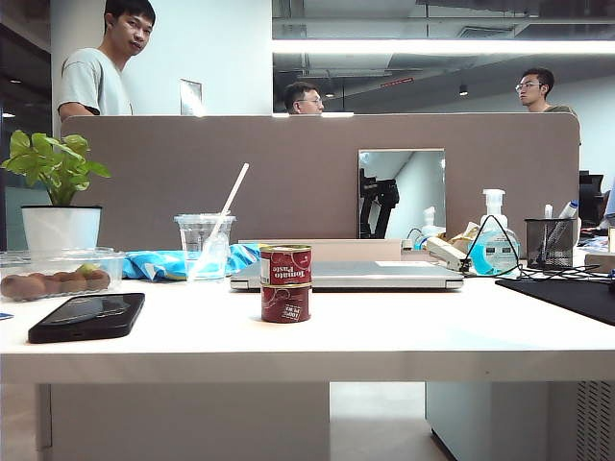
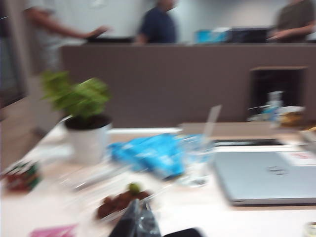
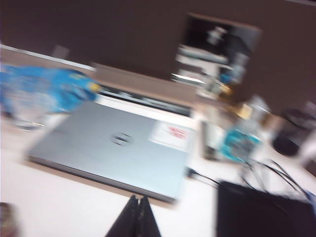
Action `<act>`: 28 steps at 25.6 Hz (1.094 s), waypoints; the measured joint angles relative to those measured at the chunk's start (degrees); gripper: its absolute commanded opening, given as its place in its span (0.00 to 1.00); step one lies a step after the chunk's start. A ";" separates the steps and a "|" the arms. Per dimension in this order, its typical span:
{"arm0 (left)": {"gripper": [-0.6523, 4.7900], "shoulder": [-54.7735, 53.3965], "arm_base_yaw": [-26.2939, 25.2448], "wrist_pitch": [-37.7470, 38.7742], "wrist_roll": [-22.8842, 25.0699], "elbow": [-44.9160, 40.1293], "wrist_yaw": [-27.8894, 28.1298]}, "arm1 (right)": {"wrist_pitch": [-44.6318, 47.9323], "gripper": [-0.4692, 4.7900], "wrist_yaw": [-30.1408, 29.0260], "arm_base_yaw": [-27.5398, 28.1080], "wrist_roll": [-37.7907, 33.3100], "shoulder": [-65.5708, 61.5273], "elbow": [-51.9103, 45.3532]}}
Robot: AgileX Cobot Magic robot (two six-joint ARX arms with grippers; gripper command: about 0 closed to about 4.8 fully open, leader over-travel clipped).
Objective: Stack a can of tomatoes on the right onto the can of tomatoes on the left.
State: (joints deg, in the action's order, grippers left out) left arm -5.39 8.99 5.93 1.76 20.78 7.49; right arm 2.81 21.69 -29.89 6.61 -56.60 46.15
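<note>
Two red tomato cans stand in one stack at the middle of the table, the upper can [image 1: 285, 263] resting upright on the lower can [image 1: 285, 303]. Neither gripper shows in the exterior view. In the blurred left wrist view my left gripper [image 2: 137, 213] hangs over the table near the fruit container [image 2: 121, 202], its fingers together and holding nothing. In the right wrist view my right gripper [image 3: 138, 200] is shut and empty, above bare table just in front of the laptop [image 3: 116, 148]. Both are away from the cans.
A closed laptop [image 1: 351, 275] lies behind the cans. A black phone [image 1: 88, 316] and a fruit container [image 1: 53, 277] sit at the left, with a potted plant [image 1: 61, 226] and a cup with a straw [image 1: 205, 246]. A black mat [image 1: 567, 293], sanitizer bottle [image 1: 494, 245] and pen holder [image 1: 550, 242] stand at the right.
</note>
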 measured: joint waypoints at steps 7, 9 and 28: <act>0.11 0.07 0.00 0.81 0.13 0.00 4.00 | 0.20 0.07 0.66 5.68 -0.17 -0.79 -3.19; 0.11 0.07 0.00 0.90 0.13 0.00 4.11 | 0.35 0.07 0.57 5.68 -0.17 -0.79 -3.08; 0.11 0.09 0.00 1.57 0.13 0.00 4.09 | -6.03 0.07 -4.33 9.27 -0.28 13.25 -4.81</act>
State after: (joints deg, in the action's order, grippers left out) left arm -5.30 8.99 7.51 1.89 20.78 11.57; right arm -3.22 17.37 -20.62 6.33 -43.35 41.34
